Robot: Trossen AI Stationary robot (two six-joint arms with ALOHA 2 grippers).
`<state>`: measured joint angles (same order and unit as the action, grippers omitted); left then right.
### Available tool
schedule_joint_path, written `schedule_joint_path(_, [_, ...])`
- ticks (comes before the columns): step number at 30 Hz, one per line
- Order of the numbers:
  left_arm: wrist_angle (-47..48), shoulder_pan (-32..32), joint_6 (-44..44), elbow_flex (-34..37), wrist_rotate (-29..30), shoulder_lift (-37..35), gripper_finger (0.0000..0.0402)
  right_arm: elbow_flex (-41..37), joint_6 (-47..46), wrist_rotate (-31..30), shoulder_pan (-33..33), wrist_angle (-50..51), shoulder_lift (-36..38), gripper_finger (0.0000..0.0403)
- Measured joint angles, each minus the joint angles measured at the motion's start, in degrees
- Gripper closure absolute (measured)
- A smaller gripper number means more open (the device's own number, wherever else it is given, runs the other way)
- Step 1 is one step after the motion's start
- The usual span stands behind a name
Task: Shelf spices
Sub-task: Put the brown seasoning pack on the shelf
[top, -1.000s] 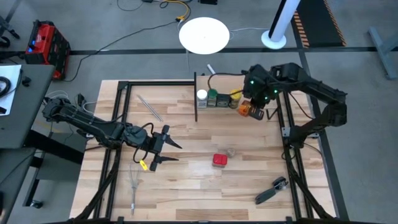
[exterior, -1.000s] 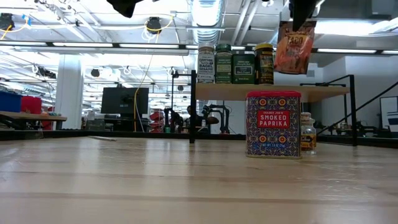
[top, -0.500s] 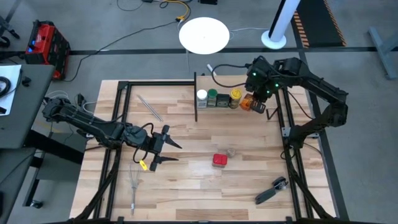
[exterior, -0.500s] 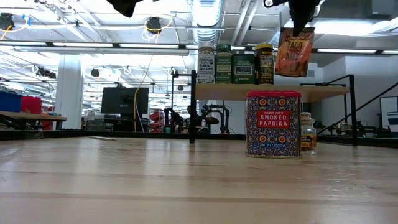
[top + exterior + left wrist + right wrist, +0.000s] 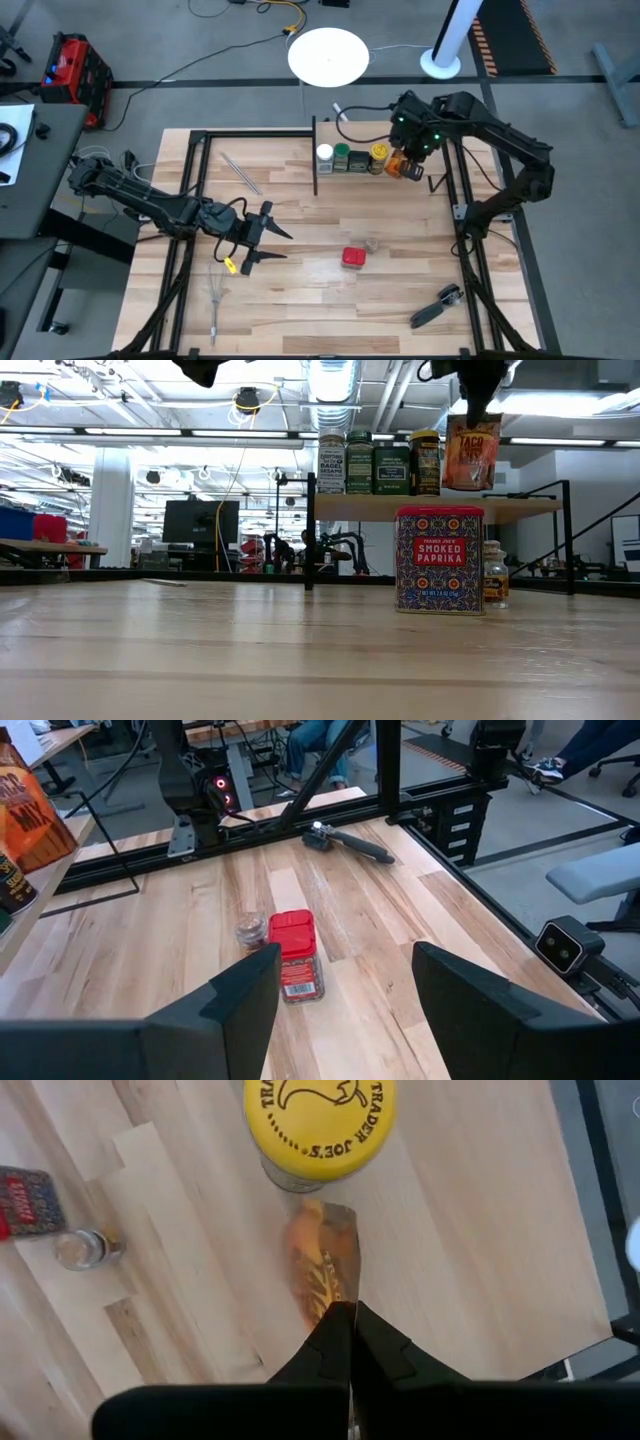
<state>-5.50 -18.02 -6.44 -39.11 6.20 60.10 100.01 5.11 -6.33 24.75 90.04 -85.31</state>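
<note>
The orange taco packet (image 5: 470, 452) hangs just above the shelf (image 5: 520, 507) board at the open end of the row, held by its top edge in the right gripper (image 5: 349, 1316), whose fingers are clenched on it. It appears to be a thin, soft pouch, judged light and liable to sway or fold, so a pinch along the top seam is the sound hold; it may not stand unaided once let go. At its 9 o'clock in the high view sits the yellow-capped jar (image 5: 378, 153), just beside the packet, then the green-capped jars (image 5: 343, 155) and the white-capped jar (image 5: 325, 155), all rigid and stable, all on the board. The black end post (image 5: 314, 160) closes the row at 9 o'clock; toward 3 o'clock the board shows bare room before the table frame. Still on the table (image 5: 300, 300) are the red paprika tin (image 5: 352, 258), stiff and square, best taken across its flat sides, and a small glass jar (image 5: 373, 244) touching or nearly touching it, judged fragile and slippery. The left gripper (image 5: 262, 236) waits at the tin's 9 o'clock, well apart, fingers spread and holding nothing. The black-handled tool (image 5: 436, 306) lies at the tin's 4 o'clock, the whisk (image 5: 216, 300) at 8 o'clock, both clear of the approach.
</note>
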Motion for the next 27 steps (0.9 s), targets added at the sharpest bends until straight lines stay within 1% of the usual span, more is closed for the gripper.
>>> schedule_joint_path(10, [0.0,0.0,-0.2,0.0,0.0,0.0,0.0183,0.0,2.3,-1.4,0.1,0.0,-3.8,0.0403])
schedule_joint_path(15, [0.0,0.0,-0.2,0.0,0.0,0.0,0.0183,0.0,2.6,-3.3,0.1,-0.1,-4.0,0.0403])
schedule_joint_path(27, [0.0,0.0,-0.2,0.0,0.0,0.0,0.0183,0.0,2.9,-4.7,0.1,0.0,-3.9,0.0402])
